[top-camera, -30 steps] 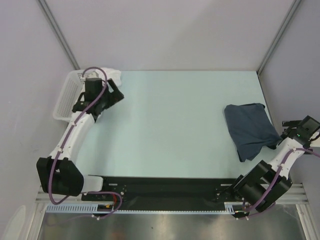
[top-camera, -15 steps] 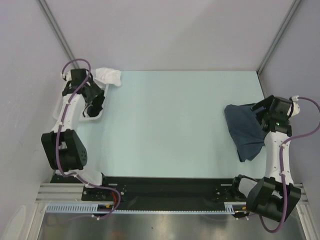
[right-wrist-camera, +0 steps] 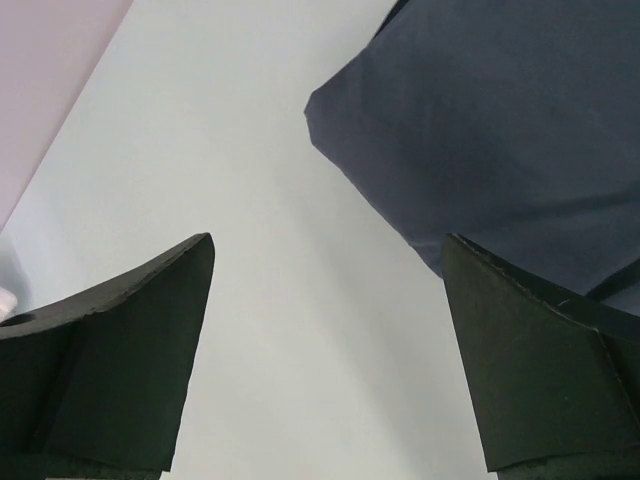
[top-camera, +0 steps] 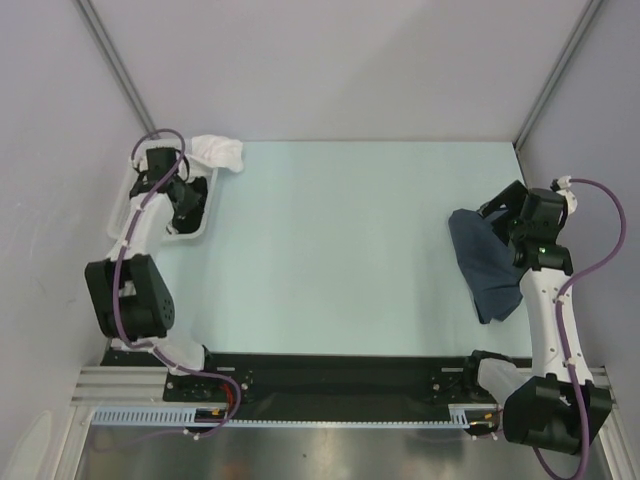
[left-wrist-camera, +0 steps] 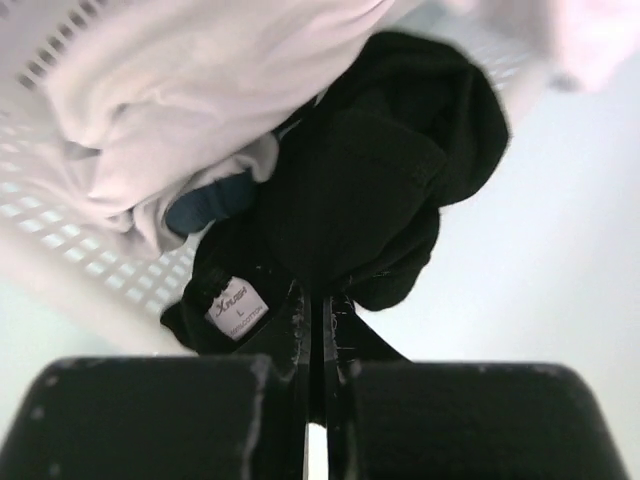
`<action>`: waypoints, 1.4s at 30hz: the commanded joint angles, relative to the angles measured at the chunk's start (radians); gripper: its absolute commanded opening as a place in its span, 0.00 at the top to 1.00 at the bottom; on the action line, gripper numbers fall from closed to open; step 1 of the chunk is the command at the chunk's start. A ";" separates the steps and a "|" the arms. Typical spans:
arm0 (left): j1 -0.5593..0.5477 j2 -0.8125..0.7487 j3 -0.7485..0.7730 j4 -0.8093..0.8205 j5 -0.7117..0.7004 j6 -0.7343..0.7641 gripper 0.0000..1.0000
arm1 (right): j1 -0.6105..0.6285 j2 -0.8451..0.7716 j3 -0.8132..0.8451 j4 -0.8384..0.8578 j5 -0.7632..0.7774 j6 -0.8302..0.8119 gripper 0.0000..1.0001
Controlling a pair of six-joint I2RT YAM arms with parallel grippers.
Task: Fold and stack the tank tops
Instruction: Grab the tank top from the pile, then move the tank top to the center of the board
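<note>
The black tank top [left-wrist-camera: 400,160] lies bunched in the white lattice basket [top-camera: 197,233], its neck label [left-wrist-camera: 238,310] facing up. My left gripper [left-wrist-camera: 318,305] is down in the basket, shut on a fold of the black cloth; the top view shows the left gripper [top-camera: 188,205] over the basket's right side. The dark slate-blue tank top [top-camera: 488,265] lies mostly flat at the table's right. My right gripper [top-camera: 497,222] hovers open over its upper edge; in the right wrist view the right gripper [right-wrist-camera: 330,290] has bare table between its fingers and the slate-blue tank top [right-wrist-camera: 500,130] just beyond.
White cloth [left-wrist-camera: 180,90] fills the basket beside the black top, with a scrap of blue cloth [left-wrist-camera: 210,205] under it. More white cloth [top-camera: 218,152] hangs over the basket's far corner. Walls close in on the left and right table edges.
The left arm swung over into the basket and its gripper shut on the black cloth. The right arm came in from the table's right edge to above the slate-blue top, still open.
</note>
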 commanded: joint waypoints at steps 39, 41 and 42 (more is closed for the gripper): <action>-0.679 -0.494 -0.271 0.054 0.178 0.103 0.00 | 0.613 0.427 0.088 0.133 -0.338 -0.238 0.41; -0.679 -0.511 -0.345 0.089 0.178 0.093 0.00 | 0.684 0.463 0.102 0.139 -0.291 -0.238 0.41; -0.679 -0.518 -0.366 0.097 0.178 0.090 0.00 | 0.711 0.489 0.117 0.135 -0.265 -0.237 0.39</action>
